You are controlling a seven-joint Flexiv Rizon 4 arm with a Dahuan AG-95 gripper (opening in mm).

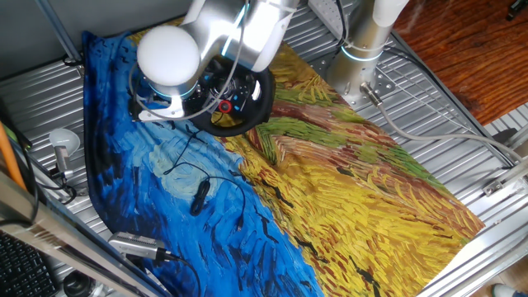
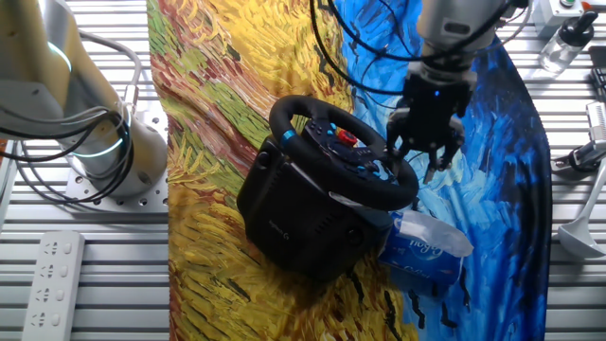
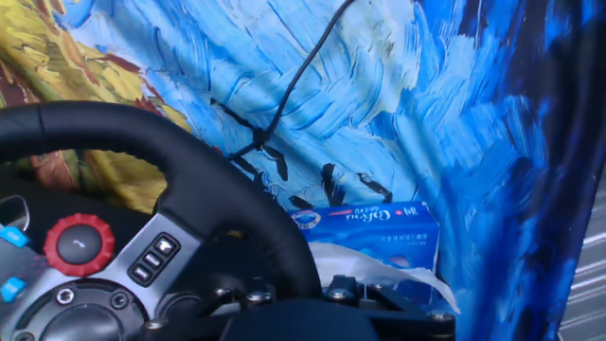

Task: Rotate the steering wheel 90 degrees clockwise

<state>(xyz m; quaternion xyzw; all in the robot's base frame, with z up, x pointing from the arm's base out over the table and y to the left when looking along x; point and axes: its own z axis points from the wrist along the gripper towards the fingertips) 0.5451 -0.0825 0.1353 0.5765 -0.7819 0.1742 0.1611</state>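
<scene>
The end effector (image 2: 428, 156) hangs with its fingers spread and gripping nothing, just beside the rim of the steering wheel (image 2: 343, 152), which sits tilted on its black base on the painted cloth (image 2: 237, 57) covering the desk.

A ribbed metal table (image 1: 429, 99) fills most of the frame, draped with a painted blue-and-yellow cloth (image 1: 346, 190). Reddish wooden floor (image 1: 462, 41) shows at upper right. A white power strip (image 2: 52, 279) lies lower left.
</scene>
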